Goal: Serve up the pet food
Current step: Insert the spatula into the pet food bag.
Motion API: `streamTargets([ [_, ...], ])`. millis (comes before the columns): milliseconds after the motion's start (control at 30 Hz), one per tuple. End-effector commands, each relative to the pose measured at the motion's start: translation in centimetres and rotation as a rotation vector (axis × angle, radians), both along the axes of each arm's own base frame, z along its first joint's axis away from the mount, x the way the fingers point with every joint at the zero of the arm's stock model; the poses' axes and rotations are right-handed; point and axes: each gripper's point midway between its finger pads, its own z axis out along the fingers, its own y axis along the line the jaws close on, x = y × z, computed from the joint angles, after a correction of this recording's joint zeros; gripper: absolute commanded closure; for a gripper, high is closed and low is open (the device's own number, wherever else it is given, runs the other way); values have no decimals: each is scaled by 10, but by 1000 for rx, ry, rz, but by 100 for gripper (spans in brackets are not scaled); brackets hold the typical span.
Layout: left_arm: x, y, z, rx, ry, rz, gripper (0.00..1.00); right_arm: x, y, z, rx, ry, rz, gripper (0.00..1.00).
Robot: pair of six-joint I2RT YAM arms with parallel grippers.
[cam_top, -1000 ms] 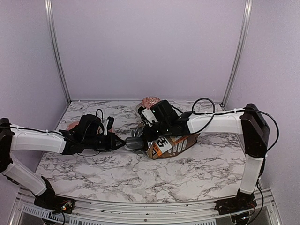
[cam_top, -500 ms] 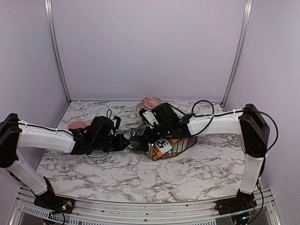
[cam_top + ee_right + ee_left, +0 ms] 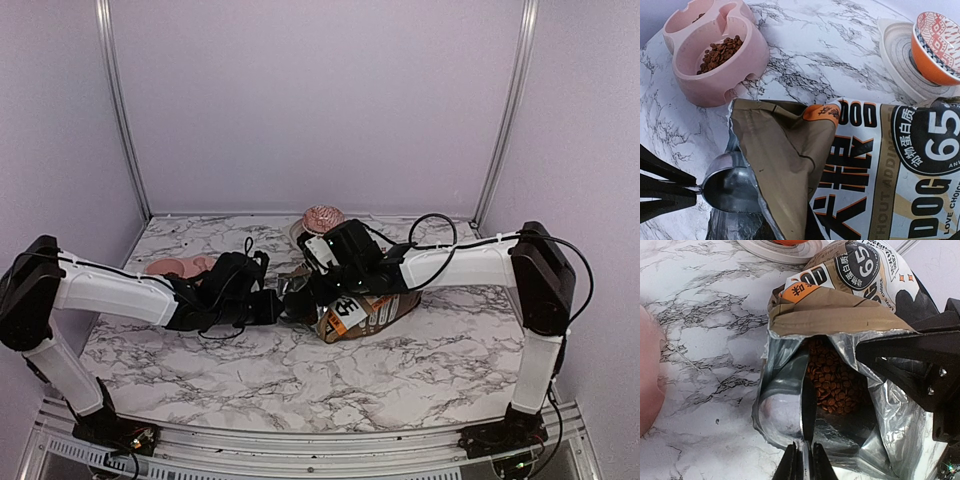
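Right jaws pinch the bag point(image 3: 840, 320) rim, holding its mouth open. Left jaws, nearly closed, grip the scoop point(image 3: 781, 412), aimed at kibble point(image 3: 832, 377).

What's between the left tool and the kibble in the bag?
The metal scoop: the left tool grips its handle, and its bowl sits in the open foil mouth of the bag beside the kibble. Shows in the left wrist view.

Both arms reach low and inward, left pincer point(image 3: 273, 305) pinched narrow, right pincer point(image 3: 300, 291) shut.
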Motion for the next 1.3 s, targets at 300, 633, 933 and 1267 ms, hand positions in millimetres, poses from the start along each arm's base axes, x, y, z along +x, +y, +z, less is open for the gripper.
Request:
streamTargets([
  [300, 5, -22, -21, -68, 101, 12, 100, -10, -12, -16, -70, 76, 2, 100],
  [633, 5, -35, -17, -249, 188, -2, 100, -12, -13, -17, -70, 79, 0, 100],
  [933, 6, -36, -9, -390, 228, -4, 100, -10, -13, -18, -69, 76, 5, 100],
  [1267, 9, -43, -11, -460, 253, -17, 100, -9, -14, -17, -66, 76, 4, 100],
])
